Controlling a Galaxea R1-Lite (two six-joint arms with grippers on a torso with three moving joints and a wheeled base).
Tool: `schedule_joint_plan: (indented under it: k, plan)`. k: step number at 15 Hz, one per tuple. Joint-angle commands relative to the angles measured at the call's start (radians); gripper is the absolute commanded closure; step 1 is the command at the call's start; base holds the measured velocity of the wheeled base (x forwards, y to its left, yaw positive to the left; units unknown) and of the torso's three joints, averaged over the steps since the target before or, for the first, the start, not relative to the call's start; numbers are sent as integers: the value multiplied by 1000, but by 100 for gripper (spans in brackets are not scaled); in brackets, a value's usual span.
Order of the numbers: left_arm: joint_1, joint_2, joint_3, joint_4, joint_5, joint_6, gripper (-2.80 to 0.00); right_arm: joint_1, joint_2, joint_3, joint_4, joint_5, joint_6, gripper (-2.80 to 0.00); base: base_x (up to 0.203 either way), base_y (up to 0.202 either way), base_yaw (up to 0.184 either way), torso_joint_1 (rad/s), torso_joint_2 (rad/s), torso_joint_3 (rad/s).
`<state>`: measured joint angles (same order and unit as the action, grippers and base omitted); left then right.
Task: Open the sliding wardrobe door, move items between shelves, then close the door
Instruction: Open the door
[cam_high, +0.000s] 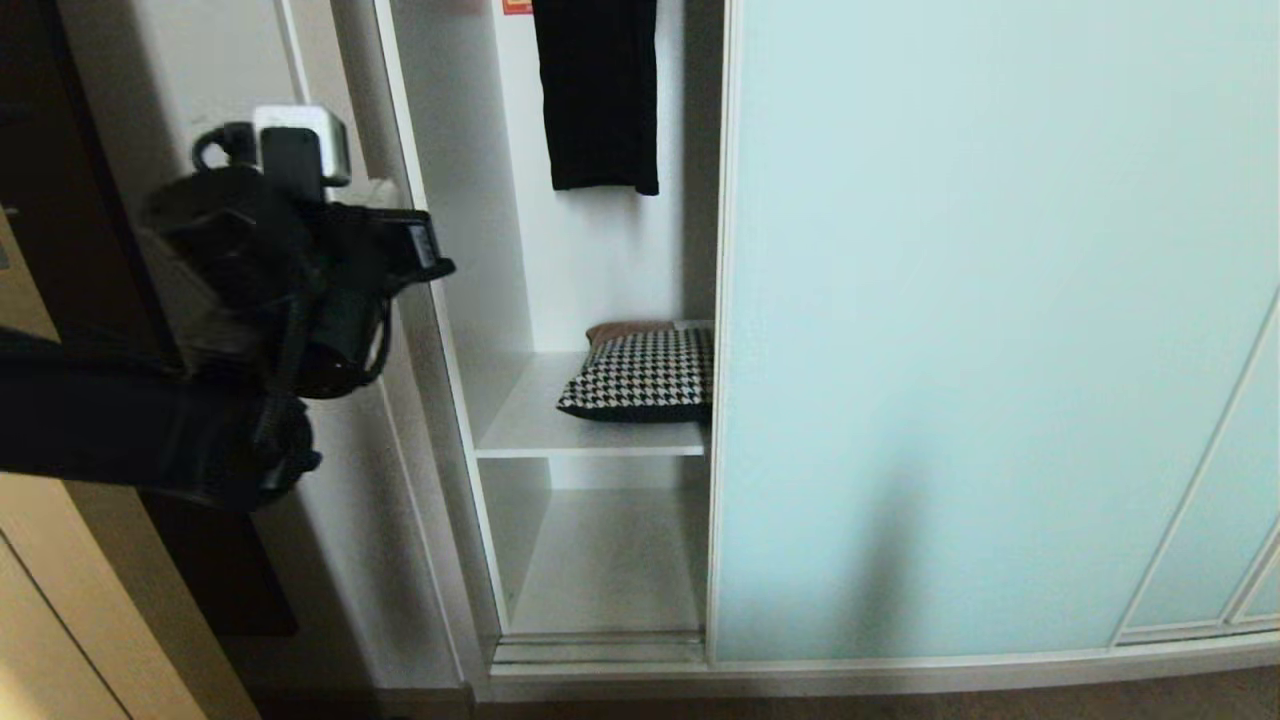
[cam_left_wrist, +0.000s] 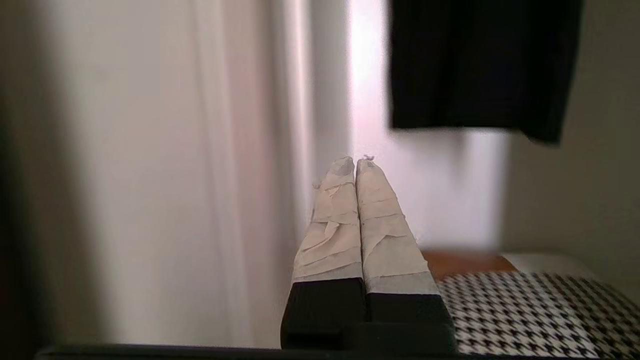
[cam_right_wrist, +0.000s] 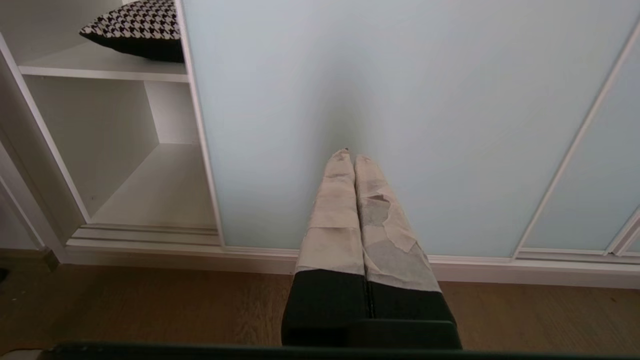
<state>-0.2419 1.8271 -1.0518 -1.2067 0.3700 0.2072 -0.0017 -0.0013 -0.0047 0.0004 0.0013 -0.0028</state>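
Observation:
The sliding wardrobe door (cam_high: 1000, 350), pale aqua frosted glass, stands slid to the right and leaves the wardrobe's left bay open. A houndstooth cushion (cam_high: 645, 375) with a rust-brown patch lies on the upper white shelf (cam_high: 560, 425), partly hidden behind the door's edge. The lower shelf (cam_high: 610, 570) is bare. My left arm (cam_high: 300, 270) hangs in front of the wardrobe's left side panel, above cushion height. Its gripper (cam_left_wrist: 355, 161) is shut on nothing and points into the open bay, with the cushion (cam_left_wrist: 525, 315) below and to one side. My right gripper (cam_right_wrist: 350, 156) is shut, empty, low before the door (cam_right_wrist: 400, 75).
A black garment (cam_high: 597, 90) hangs inside the bay above the cushion. The ridged floor track (cam_high: 600, 650) runs along the wardrobe's base. A second aqua panel (cam_high: 1220, 520) sits at far right. Wooden floor (cam_right_wrist: 150, 310) lies in front, and dark furniture (cam_high: 60, 200) stands at far left.

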Motion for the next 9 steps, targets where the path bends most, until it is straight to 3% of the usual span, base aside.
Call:
schedule_joint_plan:
  k: [1, 4, 9]
  plan:
    - [26, -292, 88, 96, 9, -1, 0, 0, 1, 0, 0, 0, 0, 0, 0, 0, 0, 0, 0, 0]
    - [36, -541, 258, 223, 52, -18, 0, 0, 1, 0, 0, 0, 0, 0, 0, 0, 0, 0, 0, 0]
    - [106, -921, 560, 309, 107, -42, 0, 0, 1, 0, 0, 0, 0, 0, 0, 0, 0, 0, 0, 0]
